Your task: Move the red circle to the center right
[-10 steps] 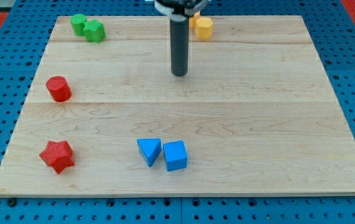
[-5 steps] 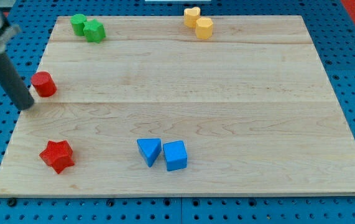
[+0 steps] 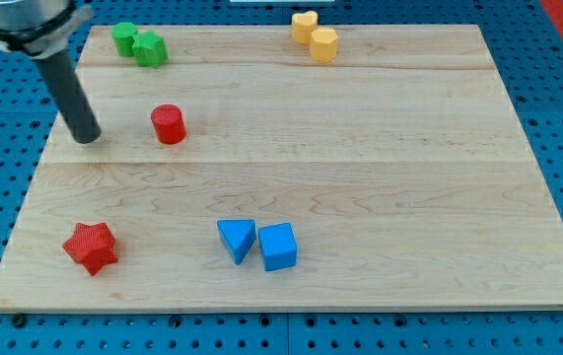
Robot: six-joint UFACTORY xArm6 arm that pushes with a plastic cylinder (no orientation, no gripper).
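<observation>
The red circle [image 3: 169, 124] is a short red cylinder standing on the wooden board [image 3: 360, 168], left of the middle and a little above mid height. My tip [image 3: 88, 139] rests on the board to the left of the red circle, with a clear gap between them. The dark rod rises from the tip toward the view's top left corner.
Two green blocks [image 3: 139, 44] sit together at the top left. Two yellow blocks [image 3: 316, 36] sit together at the top middle. A red star [image 3: 90, 247] lies at the bottom left. A blue triangle [image 3: 237, 240] and a blue cube [image 3: 278, 247] sit side by side at the bottom middle.
The red circle first shifted left, then slid well to the right. My tip swung from the top middle to the left edge, then moved right behind the circle.
</observation>
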